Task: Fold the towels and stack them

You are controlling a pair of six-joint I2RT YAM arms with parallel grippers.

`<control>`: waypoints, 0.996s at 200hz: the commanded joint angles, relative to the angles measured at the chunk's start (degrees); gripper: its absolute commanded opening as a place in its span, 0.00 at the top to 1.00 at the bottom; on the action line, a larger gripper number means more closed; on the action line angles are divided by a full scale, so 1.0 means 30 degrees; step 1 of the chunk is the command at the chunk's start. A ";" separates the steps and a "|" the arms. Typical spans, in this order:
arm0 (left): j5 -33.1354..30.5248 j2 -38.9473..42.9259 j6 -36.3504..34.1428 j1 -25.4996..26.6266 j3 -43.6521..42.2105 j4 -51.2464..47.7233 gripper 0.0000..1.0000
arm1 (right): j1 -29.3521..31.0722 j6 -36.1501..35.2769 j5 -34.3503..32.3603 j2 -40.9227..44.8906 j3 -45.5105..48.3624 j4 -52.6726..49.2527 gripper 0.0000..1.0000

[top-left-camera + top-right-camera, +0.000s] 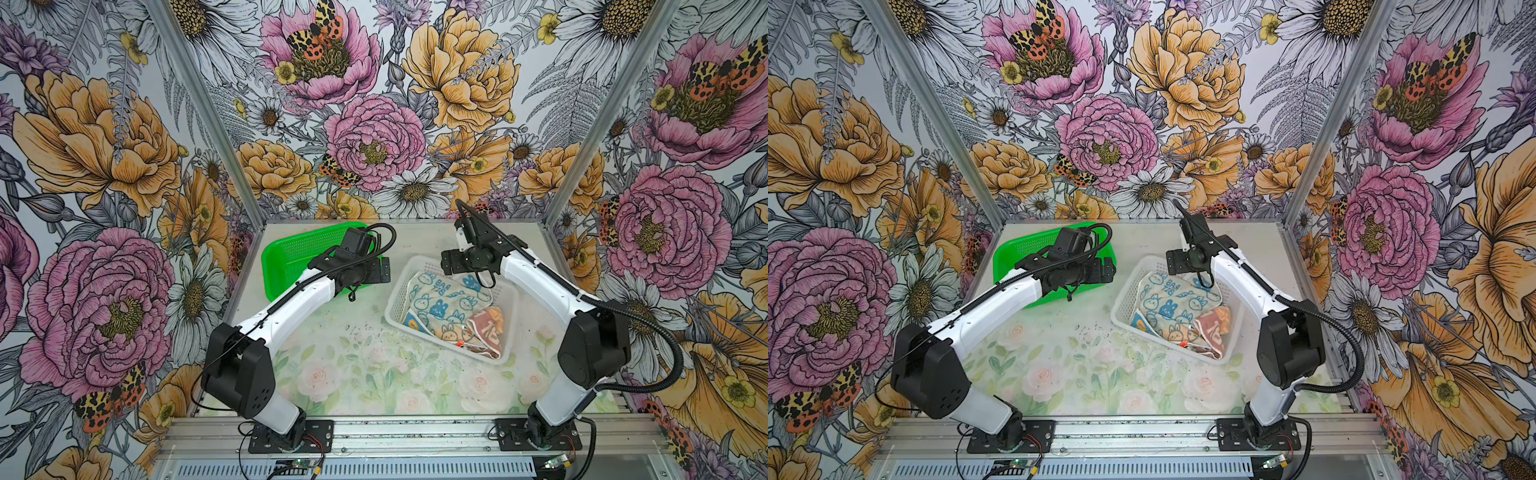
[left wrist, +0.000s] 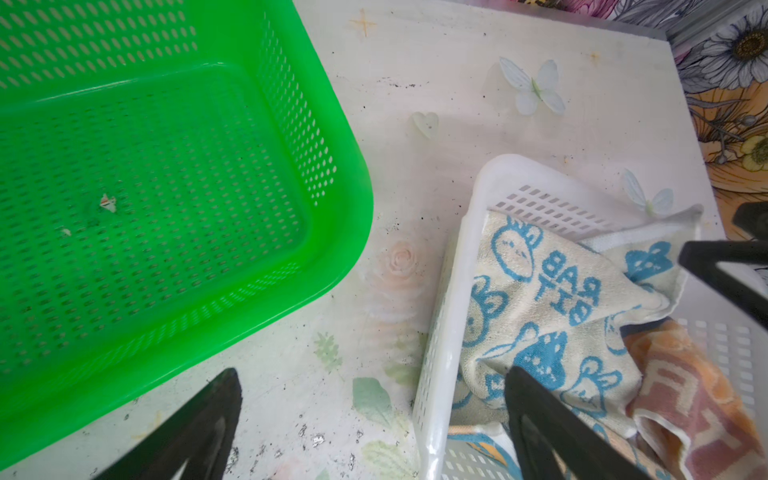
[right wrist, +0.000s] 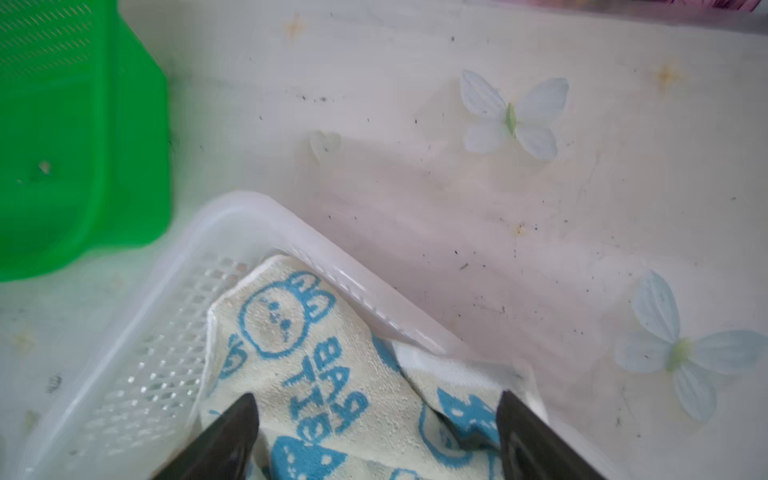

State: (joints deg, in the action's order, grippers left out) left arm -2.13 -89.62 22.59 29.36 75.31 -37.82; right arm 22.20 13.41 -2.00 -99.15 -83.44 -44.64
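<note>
Right wrist view: the right gripper (image 3: 376,399) hovers with its two fingers spread apart and nothing between them, just above the cream towel (image 3: 291,353) printed with blue rabbits and lettering. This towel lies crumpled, unfolded, on top of the heap in the white basket (image 1: 395,297). The orange towel (image 2: 685,395) is bunched against it at the nearer end of the basket, and a corner of what appears to be the blue towel (image 1: 411,321) shows from underneath. Left wrist view: the left gripper (image 2: 374,374) is likewise wide open and holds nothing, poised over the table (image 1: 353,374) between the empty green basket (image 1: 291,249) and the white one. No towel is folded or stacked yet. Judged hazards: the cream towel overlaps both others, so a deep pinch could gather two layers and lift a second towel with it. The white basket looks light, and one cream corner drapes over its far rim, so a lift could tilt or drag the basket if terry loops catch the mesh. A shallow pinch on a loose ridge may slip.
</note>
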 commanded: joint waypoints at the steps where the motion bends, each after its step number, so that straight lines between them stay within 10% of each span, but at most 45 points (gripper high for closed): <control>1: -0.0199 -0.0191 0.0135 0.0454 0.0689 0.0362 0.01 | 0.0189 -0.1410 -0.2526 -0.0532 -0.0167 -0.0220 0.10; 122: 0.0083 -0.0582 -0.0059 0.0583 0.0763 0.0325 0.01 | -0.0004 -0.2445 -0.9643 -0.4463 -0.1862 -0.0617 0.24; 199: 0.0396 -0.1517 -0.0162 0.0921 0.1586 0.0332 0.01 | -0.4542 -0.0861 -1.1462 -0.4859 -0.1996 -0.0617 0.33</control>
State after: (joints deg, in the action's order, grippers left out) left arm -2.00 -93.54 22.57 31.66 78.06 -37.45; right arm 14.06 8.08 -31.83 -112.31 -88.40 -46.92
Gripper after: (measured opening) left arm 0.987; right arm 0.667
